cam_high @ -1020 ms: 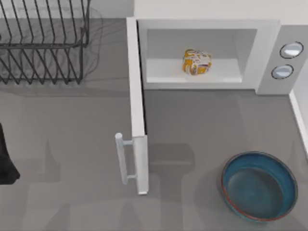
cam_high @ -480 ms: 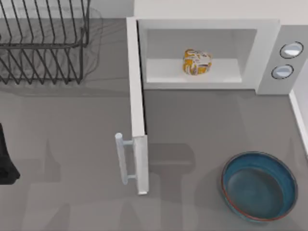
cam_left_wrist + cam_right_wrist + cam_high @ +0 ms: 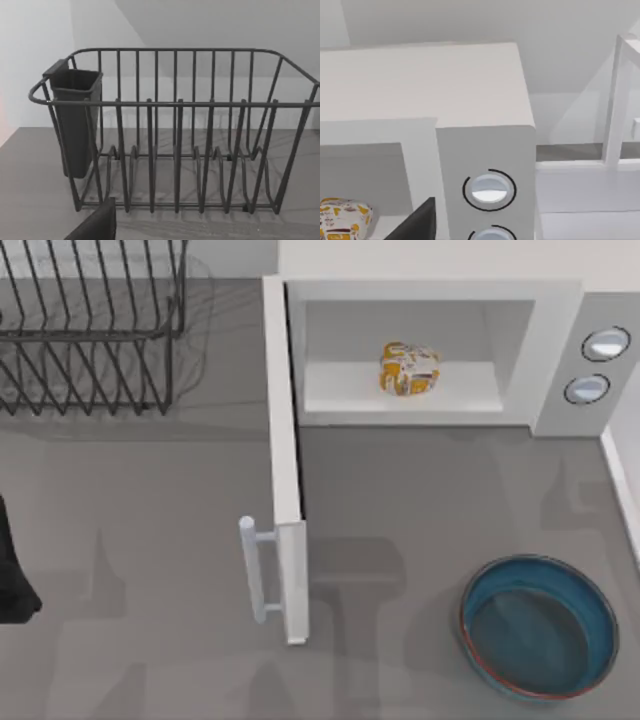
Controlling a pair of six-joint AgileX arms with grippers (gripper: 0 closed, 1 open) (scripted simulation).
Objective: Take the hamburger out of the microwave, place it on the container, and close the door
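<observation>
The microwave stands at the back of the grey table, its door swung fully open so that it juts straight out toward the front, edge-on from above, with the bar handle on its left face. The hamburger sits on the cavity floor, about midway across, apart from both side walls and back from the front lip. The right wrist view shows it low in the cavity, beside the panel with the knobs.

In front of the cavity the table lies bare between the door and the bowl, which rests near the front right corner, well apart from the door. A white frame edges the table's right side.

A wire rack occupies the back left; the left wrist view faces it, with a dark cup hung on one end.

The left arm is parked at the left edge; whether either gripper is spread or pressed together cannot be told.
</observation>
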